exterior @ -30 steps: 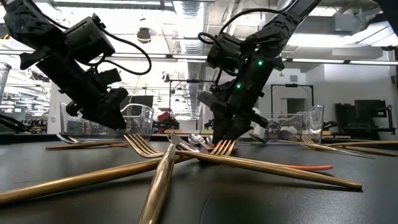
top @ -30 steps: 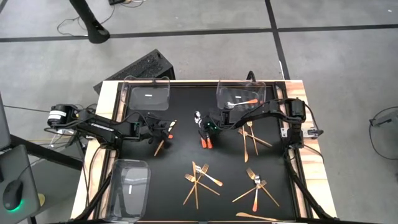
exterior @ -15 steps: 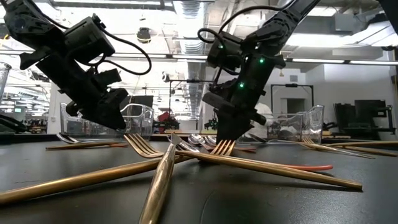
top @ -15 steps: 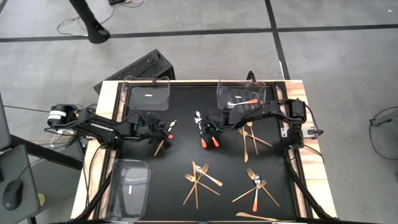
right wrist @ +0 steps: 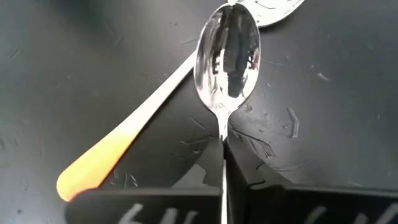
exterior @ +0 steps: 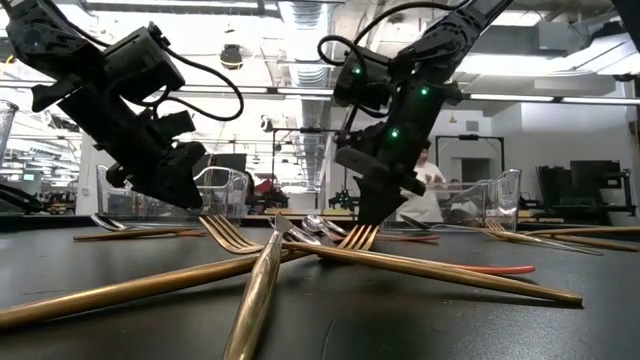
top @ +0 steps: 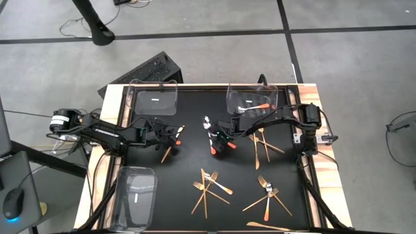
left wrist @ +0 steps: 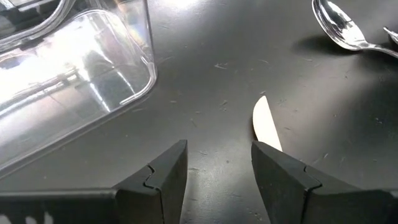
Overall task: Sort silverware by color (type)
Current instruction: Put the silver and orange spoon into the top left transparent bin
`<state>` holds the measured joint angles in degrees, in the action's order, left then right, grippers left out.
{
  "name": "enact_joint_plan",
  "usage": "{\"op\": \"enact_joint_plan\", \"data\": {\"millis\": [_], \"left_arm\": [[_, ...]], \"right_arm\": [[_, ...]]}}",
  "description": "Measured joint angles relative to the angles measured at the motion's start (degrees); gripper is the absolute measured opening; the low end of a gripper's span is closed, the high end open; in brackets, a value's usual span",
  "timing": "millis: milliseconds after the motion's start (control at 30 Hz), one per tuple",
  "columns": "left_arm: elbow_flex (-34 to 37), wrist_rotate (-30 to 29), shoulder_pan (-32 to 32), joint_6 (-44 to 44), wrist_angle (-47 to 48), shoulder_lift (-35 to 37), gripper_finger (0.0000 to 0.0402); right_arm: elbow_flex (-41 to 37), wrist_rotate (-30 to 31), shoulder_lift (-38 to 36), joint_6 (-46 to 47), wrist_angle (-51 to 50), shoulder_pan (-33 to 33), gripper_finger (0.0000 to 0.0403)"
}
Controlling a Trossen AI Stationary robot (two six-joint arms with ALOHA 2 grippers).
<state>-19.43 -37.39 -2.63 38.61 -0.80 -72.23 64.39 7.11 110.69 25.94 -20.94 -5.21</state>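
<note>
The left gripper [top: 170, 135] hangs where it was a second ago, low over the mat on the left side, its fingers [left wrist: 163, 177] spread apart with nothing between them. A slim gold knife [left wrist: 266, 127] lies on the mat just ahead of its fingertips, and the clear tray [top: 155, 99] at the far left corner stands just beyond it. A second clear tray [top: 135, 195] sits at the near left edge.

At the middle of the mat, the right gripper [top: 221, 139] has changed: a second ago its fingers stood apart over the spoons, and now they are pressed together on the neck of a silver spoon [right wrist: 227, 53], the bowl sticking out just past the tips. A second spoon with an orange handle [right wrist: 140, 130] lies on the mat right beside it, crossing under the bowl; whether the two touch is hard to say.

Toward the right, gold forks [top: 261, 142] lie scattered, with more forks [top: 208, 187] crossed at the near side. The far right tray [top: 251, 99] holds an orange-handled spoon.
</note>
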Motion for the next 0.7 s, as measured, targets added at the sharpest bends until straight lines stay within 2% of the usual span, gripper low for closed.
{"op": "enact_joint_plan", "data": {"millis": [233,500,633,700], "left_arm": [[0.01,0.57,0.02,-0.17,-1.09,0.0,0.0162],[-0.01,1.79,0.03,-1.32,-2.27,0.0,0.0162],[0.01,2.27,0.07,-2.66,-4.01,0.0,0.0162],[0.01,2.52,0.07,-4.75,-8.2,0.0,0.0162]], "right_arm": [[2.54,-2.3,-0.62,-4.71,0.55,-0.15,0.0008],[3.25,-3.83,-2.32,-9.62,6.87,-1.67,0.0007],[3.07,-3.47,-3.9,-12.61,11.82,-2.3,0.0006],[3.23,-4.17,-4.2,-14.71,18.26,-2.3,0.0006]]}}
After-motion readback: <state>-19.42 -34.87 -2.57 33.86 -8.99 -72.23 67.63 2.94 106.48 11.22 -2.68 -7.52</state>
